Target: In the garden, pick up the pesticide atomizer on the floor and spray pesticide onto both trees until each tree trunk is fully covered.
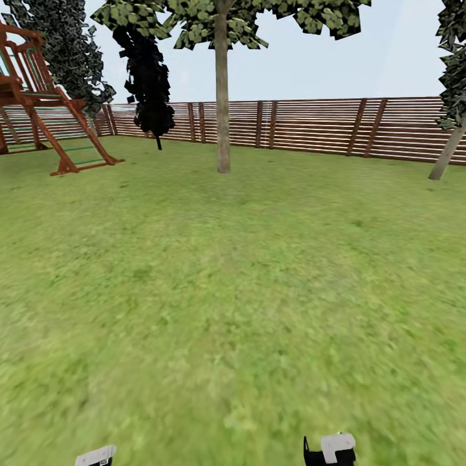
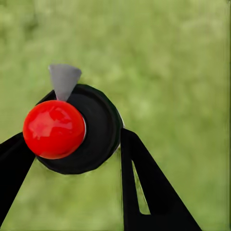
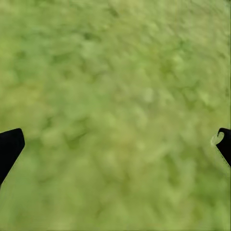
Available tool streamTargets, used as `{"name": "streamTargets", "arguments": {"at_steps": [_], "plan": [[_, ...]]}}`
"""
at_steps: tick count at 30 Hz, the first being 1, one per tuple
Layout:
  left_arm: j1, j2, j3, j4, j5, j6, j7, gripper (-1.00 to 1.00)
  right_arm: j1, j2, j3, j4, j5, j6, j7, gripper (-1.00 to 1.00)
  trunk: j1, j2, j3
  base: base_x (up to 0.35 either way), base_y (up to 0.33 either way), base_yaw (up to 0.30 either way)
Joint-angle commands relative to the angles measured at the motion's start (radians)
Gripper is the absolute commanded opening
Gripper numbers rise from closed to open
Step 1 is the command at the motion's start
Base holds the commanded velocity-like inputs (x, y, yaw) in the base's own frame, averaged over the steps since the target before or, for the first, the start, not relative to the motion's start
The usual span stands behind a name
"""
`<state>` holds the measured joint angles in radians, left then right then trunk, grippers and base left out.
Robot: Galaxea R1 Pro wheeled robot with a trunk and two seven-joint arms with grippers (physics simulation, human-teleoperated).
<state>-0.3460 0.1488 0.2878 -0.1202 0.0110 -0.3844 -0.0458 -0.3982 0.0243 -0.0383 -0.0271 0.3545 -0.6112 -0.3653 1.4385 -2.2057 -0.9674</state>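
Note:
In the left wrist view my left gripper is shut on the pesticide atomizer, a black round body with a red ball top and a grey nozzle, held over blurred grass. My right gripper is open over bare grass, with only its black fingertips at the picture's edges. One tree stands ahead in the head view with a straight grey-brown trunk well across the lawn. The second tree's leaning trunk rises at the far right by the fence.
A brown slat fence closes the lawn's far side. A red-brown wooden play frame stands at the far left. A near-black thin tree hangs left of the middle trunk. Open grass lies between me and the trees.

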Motion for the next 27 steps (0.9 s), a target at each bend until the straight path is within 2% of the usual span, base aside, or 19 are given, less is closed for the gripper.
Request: {"name": "streamTargets", "arguments": {"at_steps": [1, 27], "plan": [[-0.001, 0.0, 0.005, 0.001, 0.001, -0.003, -0.005, -1.0, -0.001, 0.0, -0.004, 0.001, 0.011, -0.001, -0.007, 1.0, 0.0, 0.0, -0.001, 0.34, 0.0, 0.0], [-0.001, 0.0, 0.005, 0.001, 0.001, -0.003, -0.005, -1.0, -0.001, 0.0, -0.004, 0.001, 0.011, -0.001, -0.007, 1.0, 0.0, 0.0, -0.001, 0.34, 0.0, 0.0]]}}
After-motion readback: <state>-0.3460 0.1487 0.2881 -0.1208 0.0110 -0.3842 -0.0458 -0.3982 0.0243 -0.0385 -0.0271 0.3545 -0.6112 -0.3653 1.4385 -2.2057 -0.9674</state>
